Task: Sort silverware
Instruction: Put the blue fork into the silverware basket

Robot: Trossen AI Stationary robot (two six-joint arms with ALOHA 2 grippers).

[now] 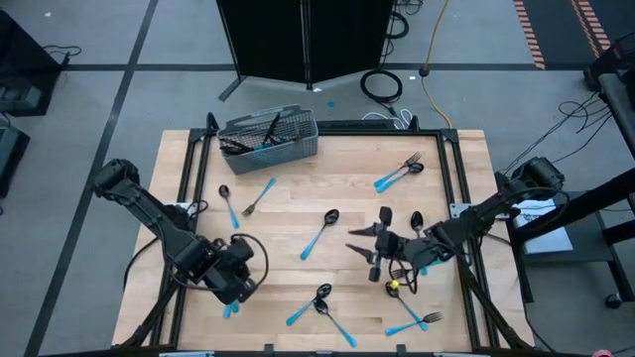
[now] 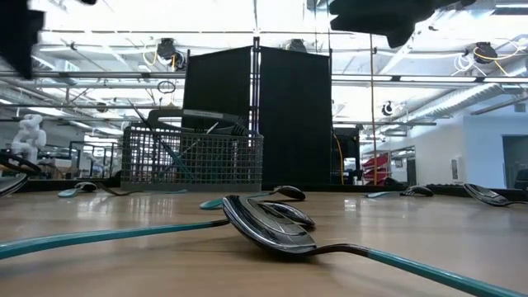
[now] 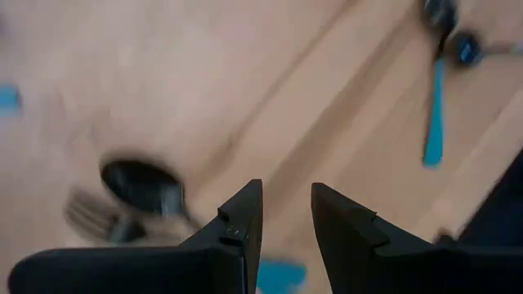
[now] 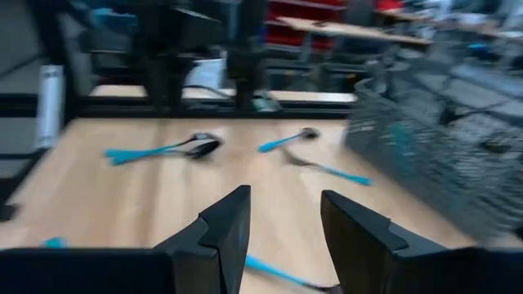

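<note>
Wooden table [image 1: 298,198], silverware [image 1: 319,234] scattered between left tool [image 1: 241,278], right tool [image 1: 377,243], both empty, parted

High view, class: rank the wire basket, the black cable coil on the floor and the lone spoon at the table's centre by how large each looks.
1. Wire basket, clearly the largest.
2. Cable coil and spoon look close in extent; the coil lies lower, farther from the camera, so I leave these unranked.

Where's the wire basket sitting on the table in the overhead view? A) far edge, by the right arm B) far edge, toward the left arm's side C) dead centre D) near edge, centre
B: in the high view the grey mesh basket stands at the table's far edge, on the left arm's side, with some silverware already inside it.
</note>
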